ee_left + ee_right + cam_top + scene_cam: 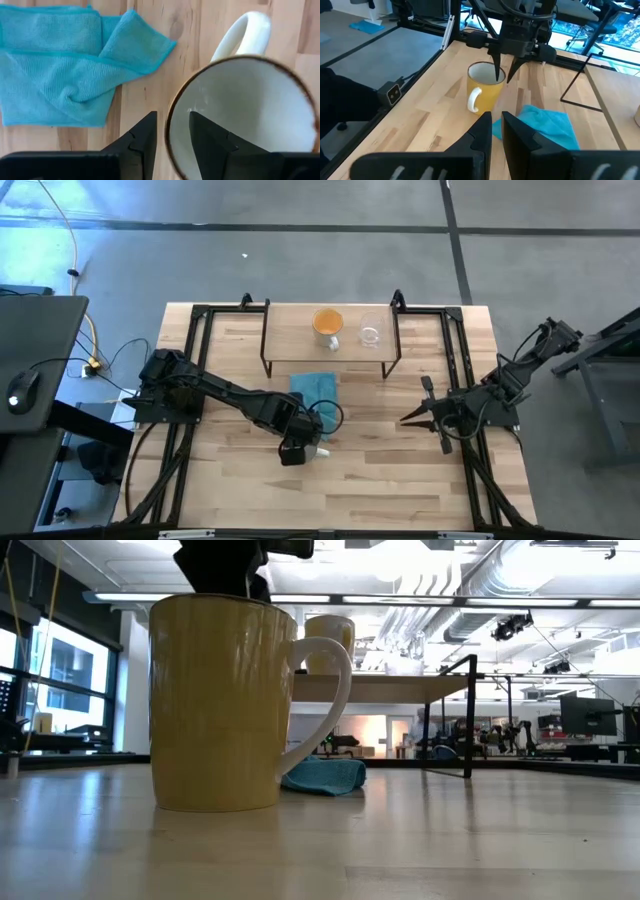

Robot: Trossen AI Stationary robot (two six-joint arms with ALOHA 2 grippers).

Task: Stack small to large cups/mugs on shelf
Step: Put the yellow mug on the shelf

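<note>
The yellow mug (250,110) stands upright on the table on its base, seen close in the low view (215,700), handle (245,32) toward the teal cloth's side. My left gripper (173,125) is open above its rim, pointing down, one finger inside the mug and one outside, with gaps on both sides of the wall. It also shows in the right wrist view (504,75). The orange mug (327,323) and the clear glass cup (370,335) stand side by side on the shelf (300,320). My right gripper (403,421) is shut and empty at the table's right.
A crumpled teal cloth (315,385) lies on the table between the shelf and the yellow mug, close to the mug's handle (60,65). The shelf's black legs (468,720) stand at the table's far side. Black frame rails (190,370) run along the table's left and right.
</note>
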